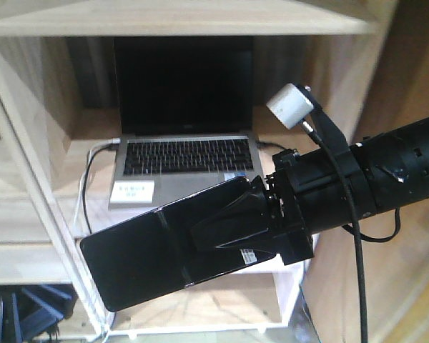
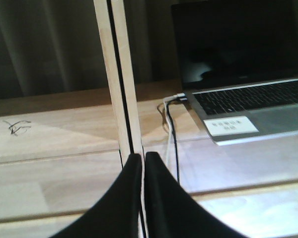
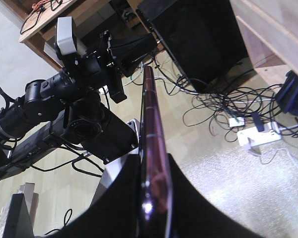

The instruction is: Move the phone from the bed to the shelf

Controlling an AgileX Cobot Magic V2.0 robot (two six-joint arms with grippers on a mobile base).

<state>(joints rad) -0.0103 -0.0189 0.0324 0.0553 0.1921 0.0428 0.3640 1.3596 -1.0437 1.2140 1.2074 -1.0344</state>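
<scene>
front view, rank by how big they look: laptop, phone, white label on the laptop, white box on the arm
1. laptop
2. phone, though it is nearer the camera
3. white label and white box look about alike, so unranked

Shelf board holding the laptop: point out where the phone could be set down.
Bare wood runs across the bay left of the upright panel. Crowded: cables hug the laptop's left side, and the laptop fills the back.
</scene>
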